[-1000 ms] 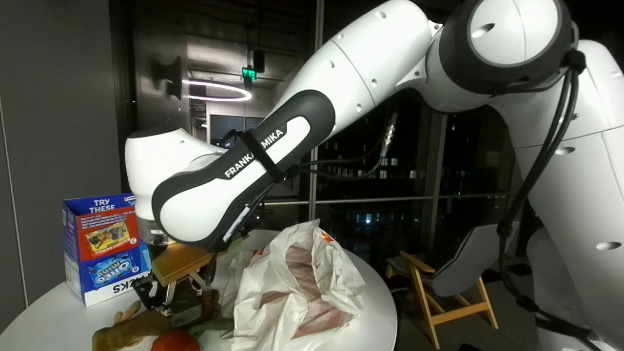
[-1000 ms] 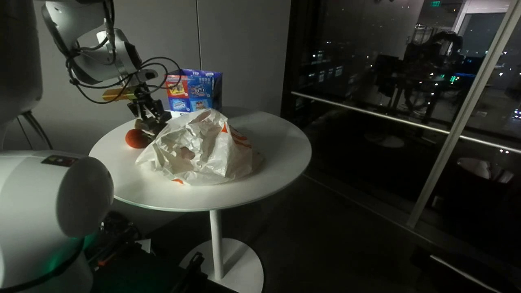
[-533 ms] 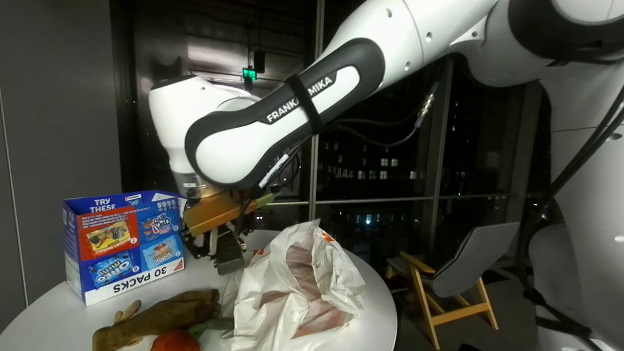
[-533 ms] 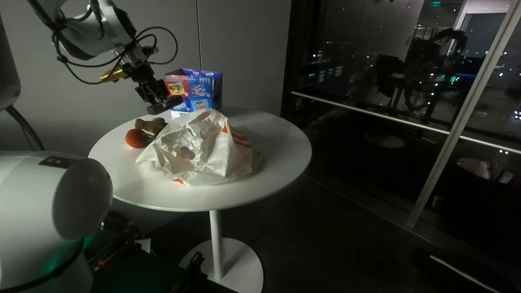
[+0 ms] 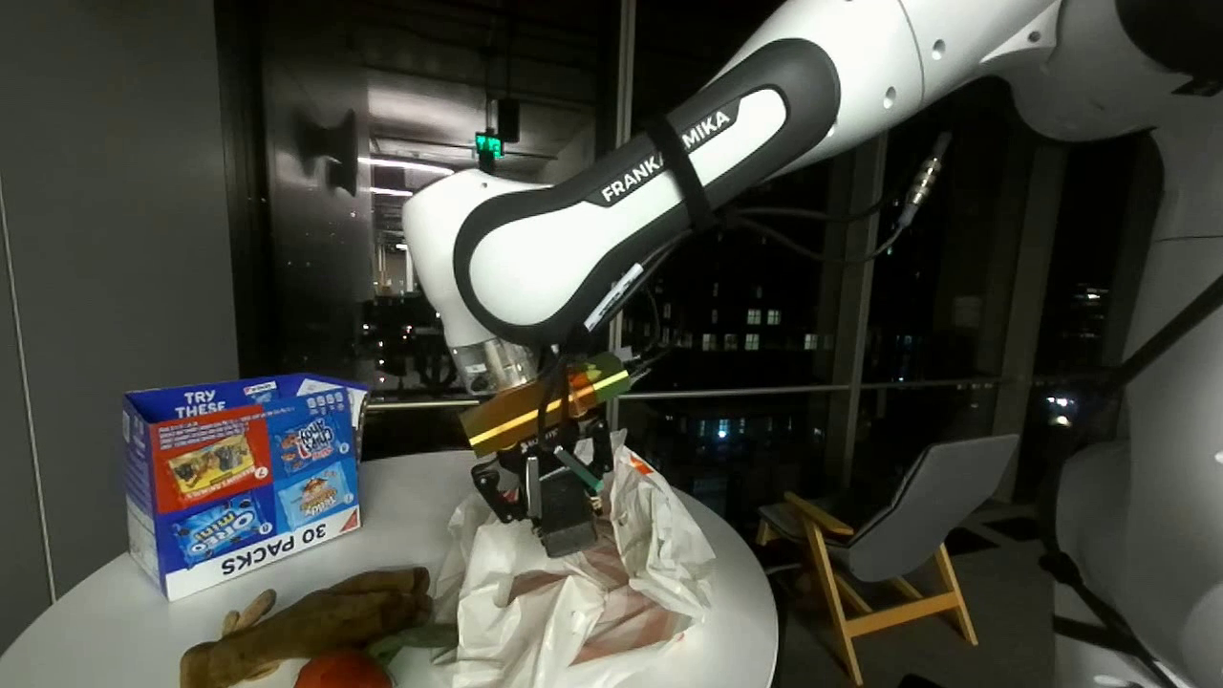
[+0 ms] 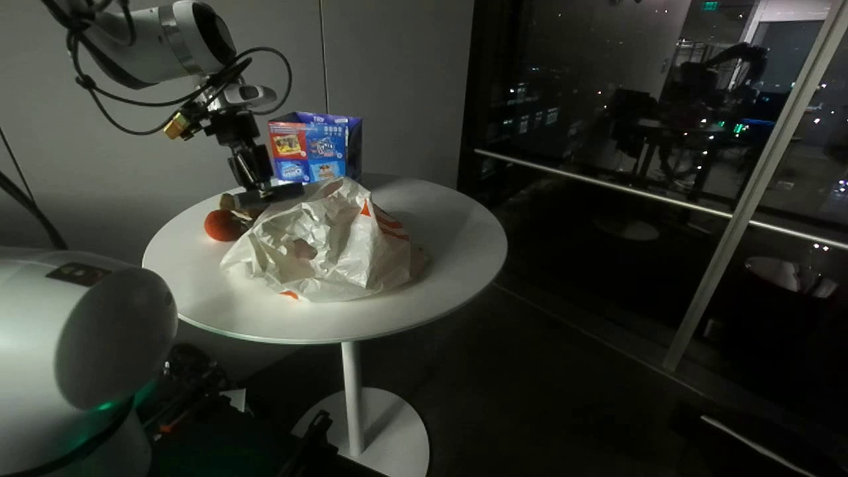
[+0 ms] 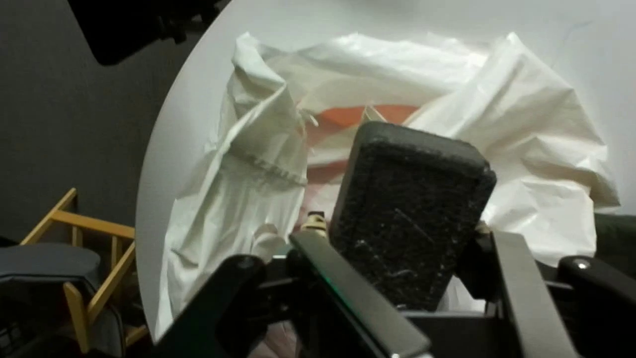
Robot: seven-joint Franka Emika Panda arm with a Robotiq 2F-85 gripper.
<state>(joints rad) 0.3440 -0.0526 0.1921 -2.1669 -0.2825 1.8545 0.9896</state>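
My gripper (image 7: 400, 227) is shut on a dark, rough-faced rectangular block (image 7: 412, 199), with one finger at each side of it. In an exterior view the block (image 5: 568, 527) hangs tilted below the fingers, over the white plastic bag (image 5: 535, 621). In the wrist view the block lies in front of the bag's opening, with the crumpled bag (image 7: 243, 179) around it and reddish stripes inside. An exterior view shows the block (image 6: 281, 193) just behind the bag (image 6: 338, 245). I cannot tell whether the block touches the bag.
A blue and red snack box (image 5: 258, 478) stands on the round white table (image 5: 750, 612). A brown plush-like thing (image 5: 325, 616) and a red-orange round thing (image 5: 344, 671) lie by the bag. A wooden-framed grey chair (image 5: 889, 535) stands beyond the table.
My gripper rises with the block from beside the brown plush-like thing, then moves across to the bag and comes down a little. The bag and the things on the table stay put.
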